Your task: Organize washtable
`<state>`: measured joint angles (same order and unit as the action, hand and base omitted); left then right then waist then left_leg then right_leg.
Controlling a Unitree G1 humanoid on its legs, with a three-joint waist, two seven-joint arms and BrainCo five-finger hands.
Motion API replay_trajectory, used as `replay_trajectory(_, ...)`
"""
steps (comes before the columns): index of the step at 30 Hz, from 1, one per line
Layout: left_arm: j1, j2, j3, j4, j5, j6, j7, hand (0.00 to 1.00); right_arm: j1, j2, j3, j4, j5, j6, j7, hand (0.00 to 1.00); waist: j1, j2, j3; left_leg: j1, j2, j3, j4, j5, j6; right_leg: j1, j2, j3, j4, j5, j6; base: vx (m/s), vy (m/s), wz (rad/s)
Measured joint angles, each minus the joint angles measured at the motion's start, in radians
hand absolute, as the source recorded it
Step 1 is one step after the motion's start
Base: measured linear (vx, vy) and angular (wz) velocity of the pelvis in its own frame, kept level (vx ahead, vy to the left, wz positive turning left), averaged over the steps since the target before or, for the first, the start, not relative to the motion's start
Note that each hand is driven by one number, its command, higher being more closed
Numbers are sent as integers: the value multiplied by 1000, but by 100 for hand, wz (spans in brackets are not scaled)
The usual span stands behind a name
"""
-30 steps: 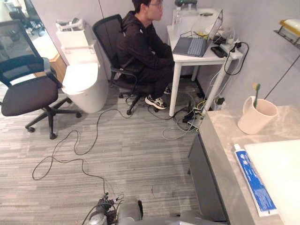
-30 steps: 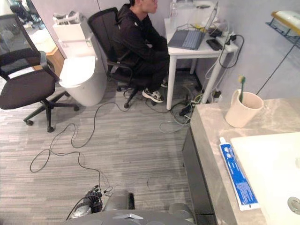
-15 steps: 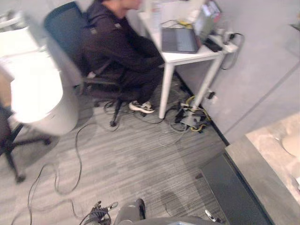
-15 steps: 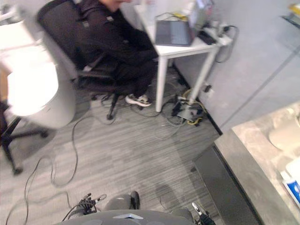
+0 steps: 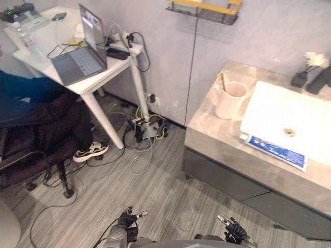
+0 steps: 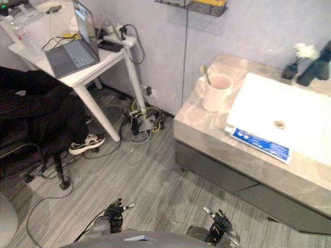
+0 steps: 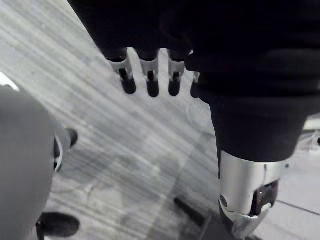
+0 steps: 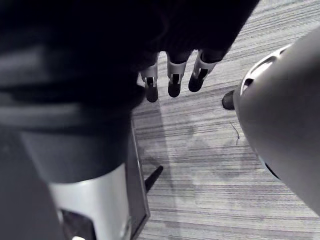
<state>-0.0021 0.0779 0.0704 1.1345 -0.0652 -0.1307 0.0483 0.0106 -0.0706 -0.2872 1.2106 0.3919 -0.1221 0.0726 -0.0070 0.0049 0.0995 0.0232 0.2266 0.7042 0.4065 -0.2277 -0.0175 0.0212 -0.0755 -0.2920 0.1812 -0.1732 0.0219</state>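
Left eye view is showing the job as not yet begun. The toothpaste tube (image 5: 276,151) is lying flat on the grey counter (image 5: 217,142), just beside the front rim of the white sink (image 5: 266,103). The toothbrush (image 5: 223,82) is standing tilted in the cup (image 5: 230,101). The tube's long axis is running along the counter's front edge, narrow end pointing toward the cup. The left hand (image 6: 115,212) and right hand (image 6: 220,223) are hanging low over the floor, well apart from the counter, fingers relaxed and holding nothing.
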Motion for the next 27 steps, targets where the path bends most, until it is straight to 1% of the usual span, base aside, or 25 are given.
replay_trajectory(1,1,2,1,-2,0,0,0,0,1,-1,5,0,1,-3,-2,0,6,2,3,-36,75,-10,146,-11,-2,13,32,23,-10,-3,-13,-1,-222,-52)
replay_trajectory(2,5,3,3,-5,1,0,-1,0,1,-4,11,0,2,-4,-4,0,9,9,8,-63,121,-27,237,-11,-1,20,49,37,-12,-7,-20,-31,-271,-74)
replay_trajectory(3,10,-1,11,-17,-5,0,-2,0,1,-13,23,-1,3,-9,-5,0,16,36,23,-117,203,-96,406,12,30,30,92,67,0,-17,-39,-90,-257,-85)
replay_trajectory(4,24,1,16,-37,-10,-1,-2,0,0,-26,30,0,4,-9,-7,0,23,42,41,-185,217,-224,520,53,67,33,109,107,27,-31,-59,-117,-277,-105)
replay_trajectory(5,26,2,19,-41,-18,-3,-4,0,0,-34,43,-1,5,-10,-7,0,29,41,48,-219,159,-346,531,23,37,29,107,141,48,-41,-72,-125,-211,-97)
replay_trajectory(6,26,1,21,-45,-24,-4,-6,0,-4,-36,47,-1,8,-11,-7,0,34,41,49,-229,94,-433,508,-9,9,24,101,168,57,-44,-75,-169,-151,-131)
replay_trajectory(7,39,-7,42,-62,-30,-3,-10,0,-5,-35,48,2,10,-10,-4,0,51,43,52,-225,-21,-563,428,-52,-39,16,99,238,70,-51,-79,-297,-43,-161)
replay_trajectory(8,55,-8,51,-70,-35,-5,-13,0,-4,-37,49,0,10,-11,1,0,53,48,54,-224,-96,-642,324,-76,-43,15,100,293,74,-57,-82,-356,18,-160)
replay_trajectory(9,59,-6,55,-71,-37,-7,-15,0,-1,-37,50,-1,10,-10,3,0,52,48,55,-225,-119,-658,265,-75,-44,16,100,313,76,-58,-78,-479,126,-131)
replay_trajectory(10,60,-3,59,-73,-36,-8,-17,0,5,-38,50,-4,10,-10,5,0,52,54,56,-227,-140,-665,129,-68,-49,16,104,357,79,-67,-67,-269,409,-212)
replay_trajectory(11,106,-14,111,-42,-34,-11,-19,0,13,-56,116,-12,-3,-8,14,0,71,56,35,-181,-207,-658,28,-32,1,11,98,532,107,-104,-15,-68,450,-207)
replay_trajectory(12,121,-11,121,-23,-34,-1,-20,0,15,-55,116,-11,-21,-8,15,0,71,52,25,-169,-217,-640,19,-36,9,10,86,555,107,-103,-9,314,423,-168)
replay_trajectory(14,126,-4,121,0,-26,1,-20,0,21,-50,119,-11,-22,-8,15,0,69,44,11,-153,-239,-635,-2,-29,22,9,66,561,95,-109,-2,309,113,-6)
replay_trajectory(15,118,-2,114,3,-24,2,-21,0,27,-50,112,-11,-24,-8,16,0,65,39,6,-148,-247,-633,-16,-31,26,13,57,565,81,-108,-1,229,59,9)
replay_trajectory(17,112,10,86,3,-24,4,-20,0,27,-38,89,-12,-31,-7,18,0,71,25,-17,-131,-260,-620,-58,-34,31,14,40,580,66,-111,4,275,32,-10)
replay_trajectory(19,112,17,66,2,-23,3,-18,0,28,-35,86,-12,-31,-3,18,0,70,19,-22,-96,-264,-597,-94,-39,39,13,36,587,96,-119,18,282,-3,-34)
replay_trajectory(20,111,21,54,1,-24,3,-17,0,31,-36,83,-12,-31,-2,18,0,68,19,-22,-74,-263,-586,-106,-39,40,-1,38,587,143,-127,32,315,-11,-44)
replay_trajectory(21,107,25,46,0,-24,2,-17,0,36,-36,70,-12,-31,0,18,0,66,21,-23,-48,-259,-573,-118,-38,40,-38,55,585,247,-135,46,274,-18,-37)
replay_trajectory(22,101,36,37,-1,-24,1,-17,0,43,-30,46,-12,-31,1,18,0,65,14,-18,-19,-258,-564,-123,-38,40,-79,75,582,379,-135,73,231,-35,-29)
replay_trajectory(23,96,40,30,0,-24,1,-17,0,45,-27,37,-12,-30,1,18,0,64,10,-13,2,-258,-564,-128,-38,40,-98,83,579,448,-126,96,175,-45,-15)
replay_trajectory(24,82,41,10,0,-24,1,-17,0,46,-26,17,-14,-31,1,19,0,55,16,-1,42,-249,-578,-145,-41,45,-142,93,570,570,-129,113,124,-49,5)
replay_trajectory(25,77,45,0,1,-23,1,-18,0,46,-28,10,-14,-31,1,24,0,45,12,0,64,-245,-591,-158,-43,48,-168,85,539,617,-154,82,79,-45,22)
replay_trajectory(26,67,40,0,1,-23,0,-18,0,51,-28,-1,-19,-30,1,26,0,40,11,-1,84,-238,-603,-174,-43,48,-209,50,484,631,-176,52,20,-30,24)
replay_trajectory(27,65,36,2,0,-24,-2,-19,0,54,-28,-9,-24,-30,1,27,0,41,11,-1,92,-233,-604,-180,-43,47,-231,30,462,623,-177,49,-50,-11,23)
